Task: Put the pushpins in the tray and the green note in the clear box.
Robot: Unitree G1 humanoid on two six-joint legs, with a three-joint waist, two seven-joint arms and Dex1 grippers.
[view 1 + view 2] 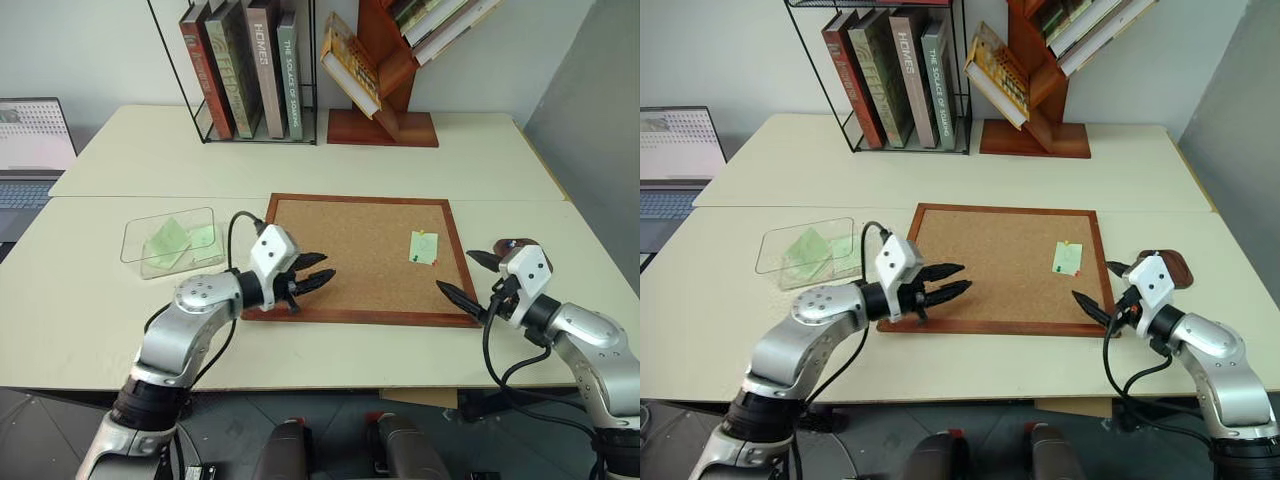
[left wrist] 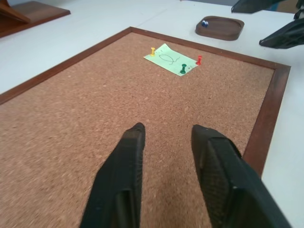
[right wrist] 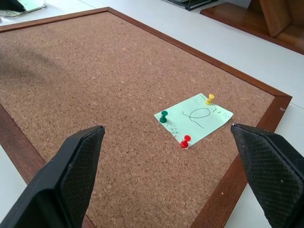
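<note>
Green note (image 3: 194, 117): right of centre in the head view, flat on the corkboard (image 1: 350, 260), held by yellow (image 3: 209, 99), green (image 3: 164, 116) and red (image 3: 185, 141) pins.
Right claw (image 3: 171, 166): wide open, empty, aimed at the note.
Left claw (image 2: 166, 137): narrowly parted, empty, over the board's left edge.
Tray (image 2: 220, 27): beyond the board's right edge, one bluish pin inside.
Clear box (image 1: 172, 241): left-middle, holding green slips.
Advice: pull each pin straight up by its head first, so the paper doesn't tear.

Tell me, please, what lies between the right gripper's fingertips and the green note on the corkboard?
Only bare cork: in the right wrist view, nothing stands between the right gripper and the green note pinned to the corkboard.
</note>
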